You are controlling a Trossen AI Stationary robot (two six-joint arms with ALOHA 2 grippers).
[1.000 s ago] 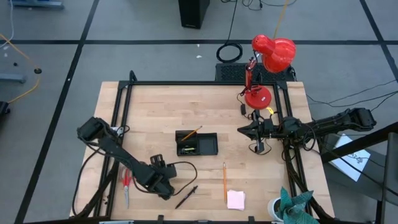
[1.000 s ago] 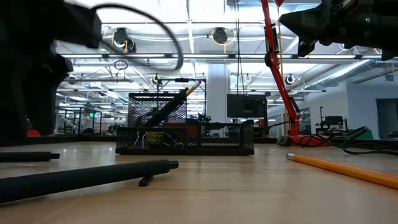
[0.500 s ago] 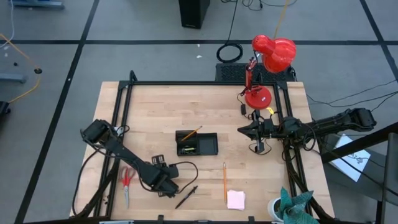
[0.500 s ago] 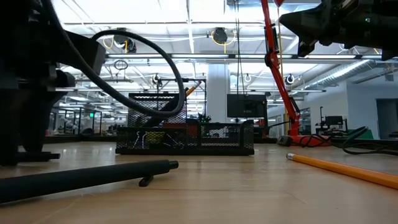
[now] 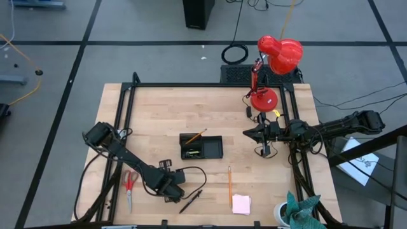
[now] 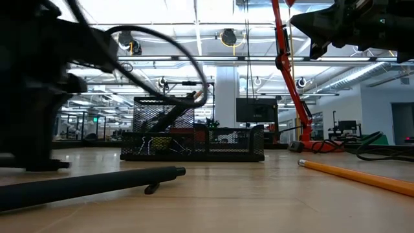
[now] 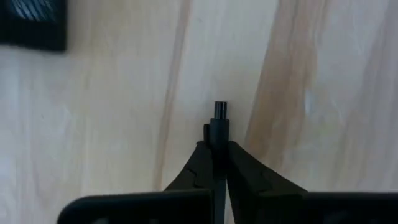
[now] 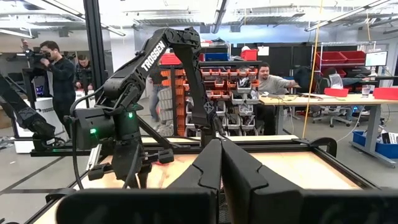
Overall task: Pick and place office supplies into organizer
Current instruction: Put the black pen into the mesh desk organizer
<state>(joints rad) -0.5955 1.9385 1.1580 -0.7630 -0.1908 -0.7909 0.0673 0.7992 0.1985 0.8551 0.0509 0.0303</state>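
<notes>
Left claw (image 7: 216,144) since shut by pen (image 7: 219,118); scissors (image 5: 130,184) beside.

"TROSSEN", seemingly, on left arm (image 8: 163,53)

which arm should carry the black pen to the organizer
Left. The left gripper is shut beside the black pen near the table's front edge; the right gripper hangs shut beside the red lamp, beyond the organizer.

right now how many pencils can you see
2: one orange pencil lies on the table right of the organizer; another pencil stands slanted in the organizer. More may hide inside.
</notes>
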